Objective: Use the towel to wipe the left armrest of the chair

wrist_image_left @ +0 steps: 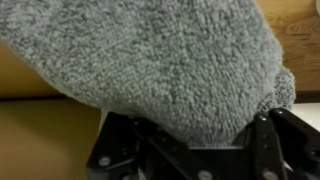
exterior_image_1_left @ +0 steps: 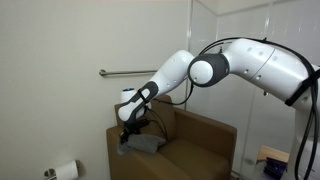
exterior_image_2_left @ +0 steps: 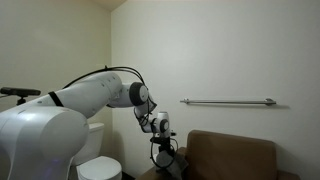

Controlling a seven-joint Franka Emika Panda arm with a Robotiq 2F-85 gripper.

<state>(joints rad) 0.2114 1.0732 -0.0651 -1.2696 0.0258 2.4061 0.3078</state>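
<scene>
The Robotiq gripper (exterior_image_1_left: 130, 133) is clamped on the grey towel (exterior_image_1_left: 142, 144), its jaws drawn narrow around a fold. In the wrist view the terry cloth (wrist_image_left: 150, 60) fills about half the picture and bulges over the black fingers (wrist_image_left: 268, 142). In an exterior view the towel lies bunched on the flat top of the left armrest (exterior_image_1_left: 124, 160) of the brown armchair (exterior_image_1_left: 195, 145), under the lowered wrist. A metal grab bar (exterior_image_1_left: 122, 72) runs along the far wall, and a white paper roll (exterior_image_1_left: 65, 171) hangs low to the left.
</scene>
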